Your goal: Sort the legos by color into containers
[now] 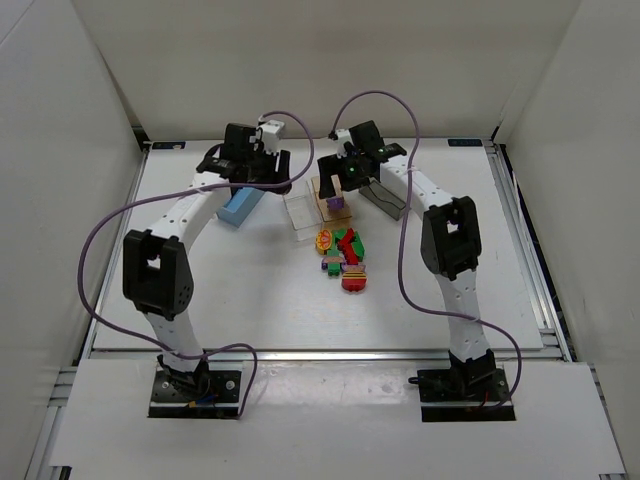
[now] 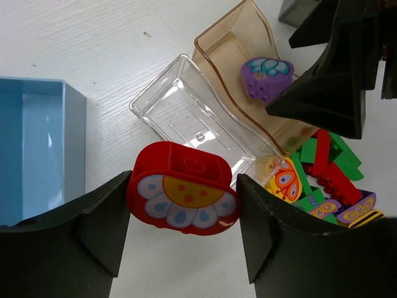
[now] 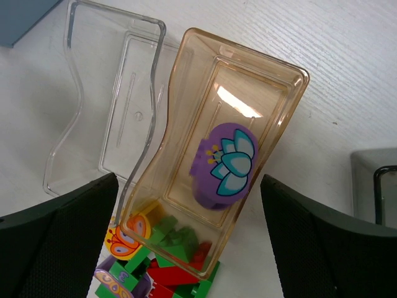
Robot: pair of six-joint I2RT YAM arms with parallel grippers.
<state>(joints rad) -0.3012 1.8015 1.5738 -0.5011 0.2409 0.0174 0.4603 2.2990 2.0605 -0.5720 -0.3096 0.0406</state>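
1. Legos [image 1: 343,262] – small hard plastic bricks, judged light, stiff and slick-faced. They are best pinched across two flat opposite sides, since studs and rounded edges may slip. The loose pile lies on the table [image 1: 200,300], just beside the near ends of the clear bin [image 3: 111,93] and peach bin [image 3: 186,74].
2. On the left, the left gripper [image 2: 183,211] clamps the red flower brick [image 2: 183,195] by its ends, beside the clear bin.
3. On the right, the right gripper [image 3: 188,186] stands wide, holding nothing, above the peach bin.
4. Contents:
   - The peach bin holds one purple flower brick [image 3: 224,162].
   - The clear bin is bare.
   - The blue bin [image 2: 37,149] shows nothing in its visible part.
   - The grey bin [image 3: 372,180] – cannot tell.
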